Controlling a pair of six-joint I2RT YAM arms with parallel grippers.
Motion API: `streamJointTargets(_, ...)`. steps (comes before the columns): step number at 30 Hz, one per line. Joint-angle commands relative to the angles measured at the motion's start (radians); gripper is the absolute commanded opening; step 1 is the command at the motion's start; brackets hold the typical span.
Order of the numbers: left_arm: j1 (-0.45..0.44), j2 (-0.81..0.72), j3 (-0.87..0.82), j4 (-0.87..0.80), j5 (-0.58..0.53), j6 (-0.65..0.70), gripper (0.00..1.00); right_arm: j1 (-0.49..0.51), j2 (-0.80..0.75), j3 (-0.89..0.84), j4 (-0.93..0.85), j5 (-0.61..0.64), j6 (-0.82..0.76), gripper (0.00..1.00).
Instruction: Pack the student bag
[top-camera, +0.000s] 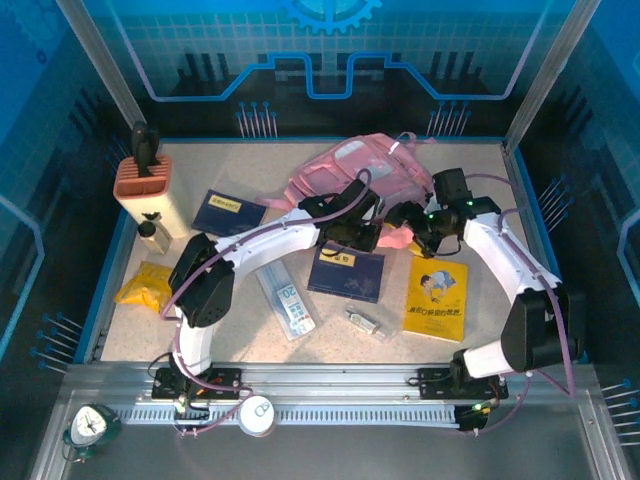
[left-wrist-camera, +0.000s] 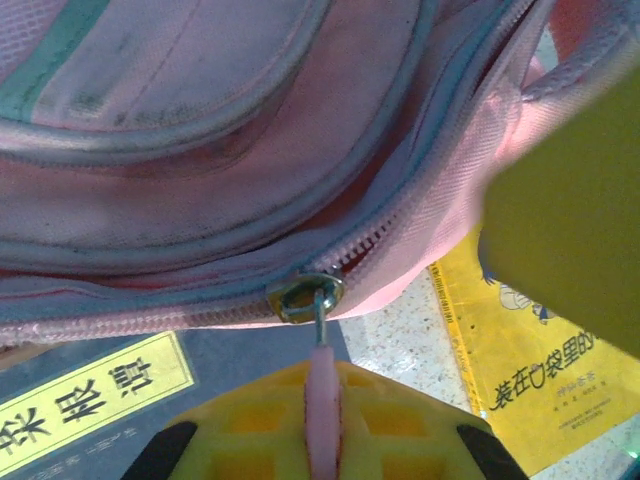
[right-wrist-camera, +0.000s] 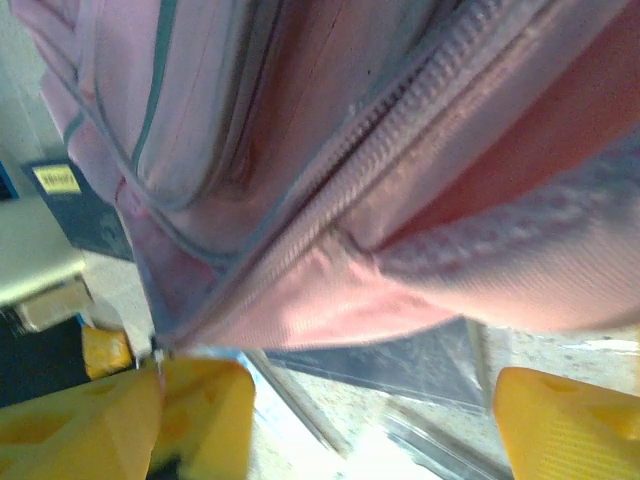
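The student bag (top-camera: 362, 168) lies flat at the far middle of the table. Its long axis runs across the table from left to right, with the right end set a little farther back. Its pale front pockets face up, and a strap loop sticks out at the far right end. The zipped edge faces the arms.

Both arms reach in to the near edge of the bag. The left gripper (left-wrist-camera: 322, 392) is at that edge with its yellow fingers (left-wrist-camera: 400, 420) pinched closed on the pink zip pull (left-wrist-camera: 322, 375), whose metal slider sits on the bag's zip line. The right gripper (right-wrist-camera: 370, 432) is just right of it, jaws spread wide with nothing between them, and pink fabric fills the view just beyond them.

A yellow book (top-camera: 436, 298) lies near the bag's right corner, on the near side. A dark blue book (top-camera: 346, 272) lies just in front of the bag's middle.
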Motion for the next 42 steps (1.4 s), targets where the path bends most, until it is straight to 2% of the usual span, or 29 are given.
streamJointTargets(1, -0.021, -0.035, -0.017, 0.087, 0.060, -0.016, 0.00, 0.030, 0.019, -0.009, 0.113, 0.046, 0.157, 0.85)
streamJointTargets(7, -0.029, -0.005, 0.001, 0.082, 0.099, -0.001, 0.00, 0.036, 0.128, 0.005, 0.180, 0.066, 0.178, 0.68)
streamJointTargets(11, -0.029, -0.012, 0.003, 0.055, 0.098, 0.046, 0.00, 0.035, 0.168, 0.028, 0.174, 0.092, 0.144, 0.45)
streamJointTargets(15, -0.020, -0.028, -0.008, 0.016, 0.068, 0.110, 0.00, 0.021, 0.175, 0.033, 0.175, 0.094, 0.123, 0.18)
streamJointTargets(19, 0.025, -0.044, -0.041, -0.014, 0.032, 0.138, 0.00, -0.002, 0.172, 0.055, 0.147, 0.106, 0.088, 0.00)
streamJointTargets(26, 0.164, -0.104, -0.212, 0.018, 0.010, 0.177, 0.00, -0.093, 0.134, 0.082, 0.122, 0.056, 0.030, 0.00)
streamJointTargets(31, 0.294, -0.073, -0.249, 0.051, 0.016, 0.149, 0.00, -0.095, 0.098, 0.105, 0.085, 0.056, -0.010, 0.00)
streamJointTargets(34, 0.331, -0.028, -0.198, 0.065, 0.039, 0.125, 0.00, -0.067, 0.097, 0.110, 0.077, 0.047, -0.016, 0.00)
streamJointTargets(38, 0.342, 0.039, -0.101, 0.079, -0.027, 0.096, 0.00, -0.004, 0.094, 0.100, 0.113, 0.046, 0.023, 0.00)
streamJointTargets(42, 0.377, 0.127, 0.045, 0.049, -0.023, 0.087, 0.00, 0.116, 0.137, 0.135, 0.162, 0.092, 0.072, 0.00)
